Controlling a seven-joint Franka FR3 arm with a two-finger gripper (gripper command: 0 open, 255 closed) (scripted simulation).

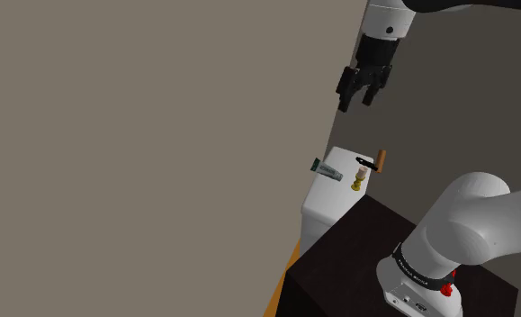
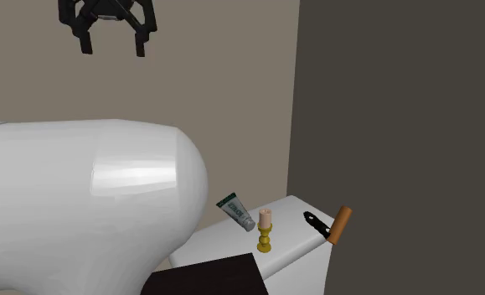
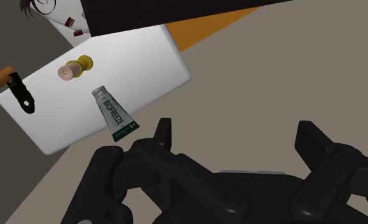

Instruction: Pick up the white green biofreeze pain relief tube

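The Biofreeze tube [image 1: 327, 168] is grey-white with a dark green end. It lies flat near the edge of a small white top [image 1: 337, 200], close to the tan wall. In the second exterior view the tube [image 2: 236, 211] lies on the white top [image 2: 292, 239] left of a candlestick. My black gripper [image 1: 360, 99] hangs high above the top, open and holding nothing. It is also seen in the second exterior view, the gripper [image 2: 112, 46] well above the tube. The wrist view looks down on the tube [image 3: 115, 114], far beyond the open gripper [image 3: 236, 137].
A small brass candlestick [image 1: 358, 180] stands beside the tube. A black tool with a brown handle [image 1: 376, 160] overhangs the top's far edge. The tan wall [image 1: 141, 135] runs alongside. The dark stand [image 1: 357, 261] adjoins the white top. My white arm link [image 2: 81, 209] blocks the lower right.
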